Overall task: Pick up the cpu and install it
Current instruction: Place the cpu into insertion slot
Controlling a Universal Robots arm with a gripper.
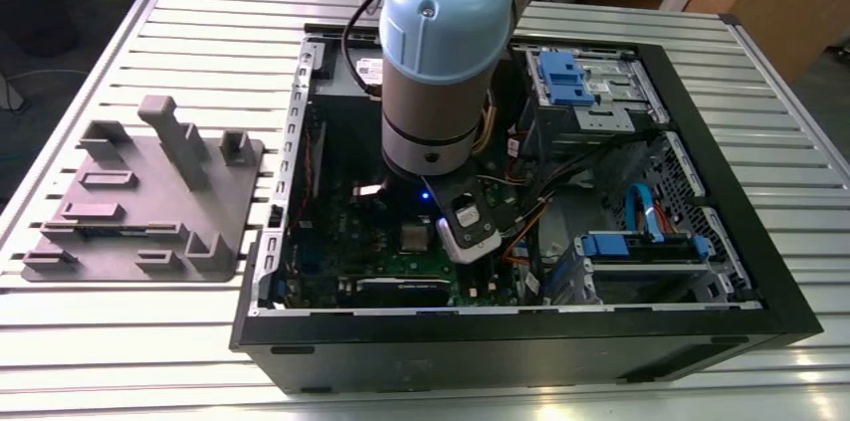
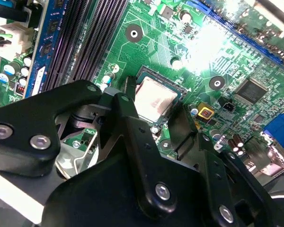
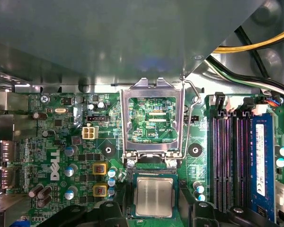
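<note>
**Second wrist view: cpu (image 2: 154,99) seated in its socket (image 2: 141,72), jaws apart**

In the exterior view, an open black computer case (image 1: 531,339) lay on the slatted table (image 1: 133,341), with a grey fixture block (image 1: 146,202) at its nine o'clock. Inside the case, the green motherboard (image 1: 318,252) filled the seven o'clock part. Blue drive brackets (image 1: 564,73) sat toward one and four o'clock. In the first wrist view the cpu lay flat in the dark socket, a small square with a dull silver-grey top and a thin pale edge. The metal load frame (image 3: 152,87) stood swung open just beside it. The gripper (image 2: 154,97) straddled the cpu, its black fingers (image 2: 182,125) spread wider than it and clasping nothing.
</note>
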